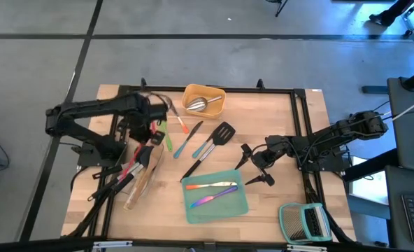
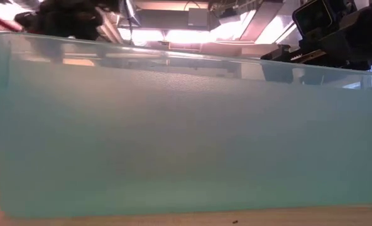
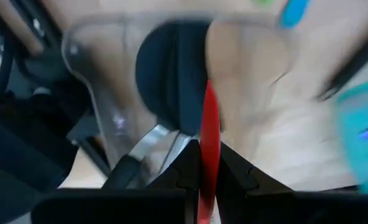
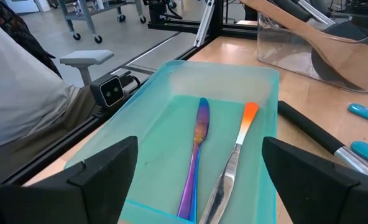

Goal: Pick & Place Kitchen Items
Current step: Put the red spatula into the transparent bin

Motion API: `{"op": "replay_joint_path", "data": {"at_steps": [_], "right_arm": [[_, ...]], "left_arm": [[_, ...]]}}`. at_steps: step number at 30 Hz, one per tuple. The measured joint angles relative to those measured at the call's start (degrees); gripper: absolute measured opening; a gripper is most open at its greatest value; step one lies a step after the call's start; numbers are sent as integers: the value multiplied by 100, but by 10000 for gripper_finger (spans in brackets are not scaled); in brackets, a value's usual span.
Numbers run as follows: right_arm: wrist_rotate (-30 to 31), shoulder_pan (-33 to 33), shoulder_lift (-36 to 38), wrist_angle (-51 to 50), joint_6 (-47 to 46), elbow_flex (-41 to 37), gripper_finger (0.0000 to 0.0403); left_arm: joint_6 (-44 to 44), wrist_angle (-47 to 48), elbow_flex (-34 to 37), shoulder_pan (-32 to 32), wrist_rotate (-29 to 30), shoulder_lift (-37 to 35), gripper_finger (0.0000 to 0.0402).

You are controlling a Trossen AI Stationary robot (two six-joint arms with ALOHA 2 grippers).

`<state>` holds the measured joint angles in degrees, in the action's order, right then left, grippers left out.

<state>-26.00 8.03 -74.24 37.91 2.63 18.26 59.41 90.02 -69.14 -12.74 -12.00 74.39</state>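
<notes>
A red-handled utensil (image 3: 207,134) stood clamped between the closed jaws of the left gripper (image 1: 153,130), its slim red shaft running straight out from the jaw tips above the clear tray (image 1: 145,176). Directly beyond those jaws, that tray held a black spatula (image 3: 171,78) and a wooden spoon (image 4: 324,34). The right gripper (image 1: 258,166) hung with its jaws wide apart and nothing between them, just beside the teal tray (image 4: 171,134); ahead of its jaws two pieces of cutlery (image 4: 195,155) lay lengthwise side by side in the tray, one purple-blue, the other orange-tipped. To one side of the open jaws a black-handled slotted turner (image 1: 212,145) and a blue-handled tool (image 1: 187,142) lay loose on the wooden tabletop (image 1: 277,115). Farther off, a steel scoop (image 1: 197,105) sat in the yellow tray (image 1: 217,96), and a green-framed slatted rack (image 1: 305,222) rested at the tabletop's corner.
</notes>
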Motion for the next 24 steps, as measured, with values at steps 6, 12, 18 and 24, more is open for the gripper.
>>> {"op": "replay_joint_path", "data": {"at_steps": [6, 12, 18, 24], "right_arm": [[0, -2, 2, 4, 0, 0, 346], [42, -1, 2, 60, 0, 0, 346], [50, -1, 2, 63, 0, 0, 346], [52, 0, 2, 63, 0, 0, 346]], "left_arm": [[-486, 0, 886, 397, -55, 2, 18], [-868, -2, 1405, 473, 39, 2, 18], [-1072, -2, 1895, 462, 77, 4, 18], [-1081, -270, 1958, 462, 409, 7, 18]]}}
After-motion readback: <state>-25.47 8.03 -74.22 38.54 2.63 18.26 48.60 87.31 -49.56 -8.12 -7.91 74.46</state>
